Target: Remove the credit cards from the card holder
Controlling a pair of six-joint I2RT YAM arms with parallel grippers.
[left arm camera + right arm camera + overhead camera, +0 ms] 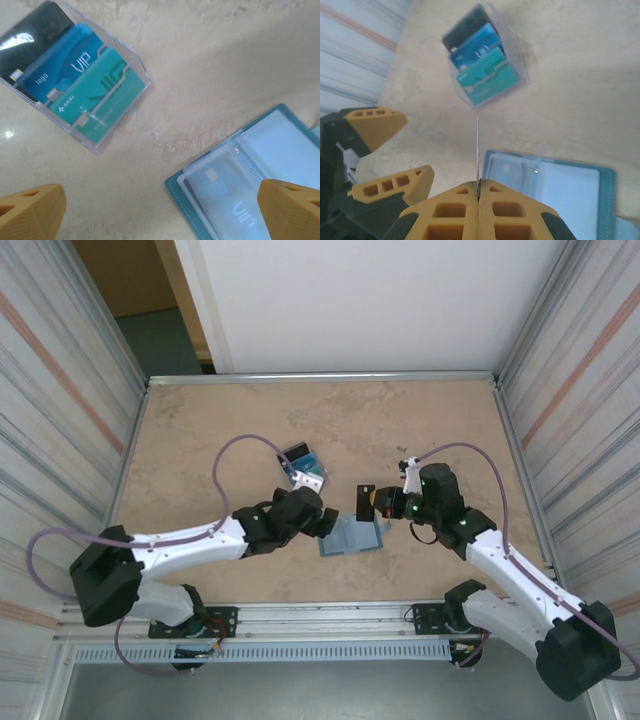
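The card holder [352, 537] lies open on the table, teal outside, with pale clear pockets inside [287, 142] [570, 192]. One credit card [227, 200] marked VIP shows through a pocket sleeve. My right gripper [380, 502] [478, 184] is shut on a dark credit card [365, 497], held upright and seen edge-on [478, 150] above the holder's back edge. My left gripper [325, 522] [161, 200] is open, well above the table near the holder's left edge, with nothing between its fingers [292, 210].
A clear plastic case [303, 468] [120, 95] [517, 60] behind the holder contains black, blue and teal cards fanned out. Metal rails and striped walls bound the tan table [450, 420]. The left fingers [375, 125] stand close beside the right gripper.
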